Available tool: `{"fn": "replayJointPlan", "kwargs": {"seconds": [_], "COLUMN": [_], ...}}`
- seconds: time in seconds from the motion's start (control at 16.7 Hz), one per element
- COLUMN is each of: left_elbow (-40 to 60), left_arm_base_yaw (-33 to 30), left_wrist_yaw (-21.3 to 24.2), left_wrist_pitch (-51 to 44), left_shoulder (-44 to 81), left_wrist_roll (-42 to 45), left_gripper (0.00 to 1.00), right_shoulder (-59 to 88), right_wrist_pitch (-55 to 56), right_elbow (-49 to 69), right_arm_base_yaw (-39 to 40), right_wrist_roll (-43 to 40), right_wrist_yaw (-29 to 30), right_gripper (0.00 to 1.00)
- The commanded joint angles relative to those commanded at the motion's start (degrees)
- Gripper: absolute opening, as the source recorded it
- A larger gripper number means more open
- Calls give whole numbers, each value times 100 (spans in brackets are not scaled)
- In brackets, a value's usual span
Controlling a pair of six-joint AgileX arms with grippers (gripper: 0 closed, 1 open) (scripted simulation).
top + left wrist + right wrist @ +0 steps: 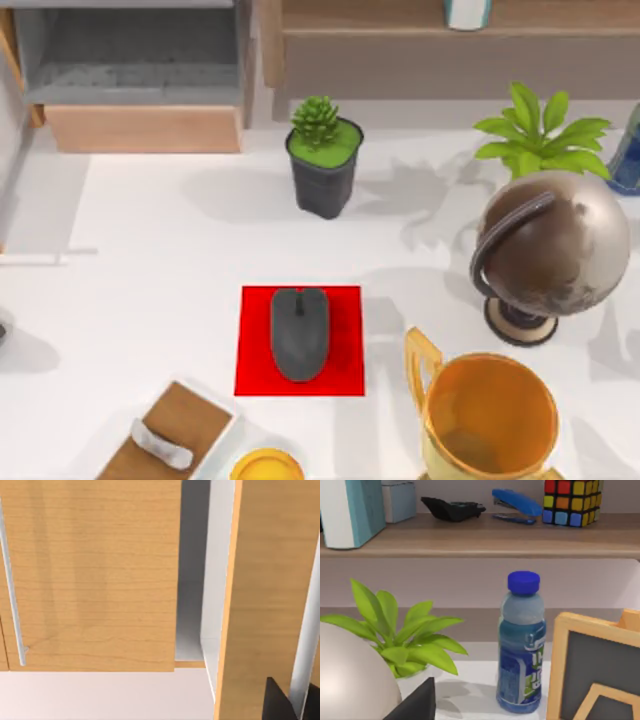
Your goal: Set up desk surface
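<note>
Top view: broad white desk surface (150, 260) spanning almost everything, wooden shelf along its far edge. Near the front edge's middle, red mat (300, 340) under a dark mouse (299, 333). Toward the right edge, globe (555, 245) and gold trophy (490, 415); toward the far edge, potted succulent (323, 155). Probably rigid, heavy, smooth; nothing to grasp, only objects resting upon it. Left wrist view: wooden cabinet doors (90, 575) close up. Finger state on both arms: cannot tell.

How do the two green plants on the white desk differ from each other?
The succulent is compact, with short tight leaves, in a dark square pot; the leafy plant spreads long, broad, brighter leaves, and its pot hides behind the globe. Both stand upright at the back of the desk surface.
</note>
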Motion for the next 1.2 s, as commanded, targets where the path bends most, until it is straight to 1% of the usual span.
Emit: {"fn": "replayJointPlan", "kwargs": {"seconds": [0.18,0.6,0.96,1.2], "left_elbow": [89,1180,1236,1771], "left_arm_base_yaw": [-32,-640,-652,-848], "left_wrist_yaw": [-59,-645,-685,-856], "left_wrist_pitch": [-106,-714,-778,-1042], "left_shoulder": [103,548,586,823], "left_wrist_roll": [-16,-45,-54,-43], "left_gripper": [0,0,0,0], "right_shoulder": [0,0,0,0], "right_wrist_pitch": [0,0,0,0], "right_elbow": [0,0,0,0], "right_arm_base_yaw": [0,0,0,0], "right_wrist_roll": [0,0,0,0], "right_wrist_yaw": [0,0,0,0], "right_gripper": [100,100,100,100]}}
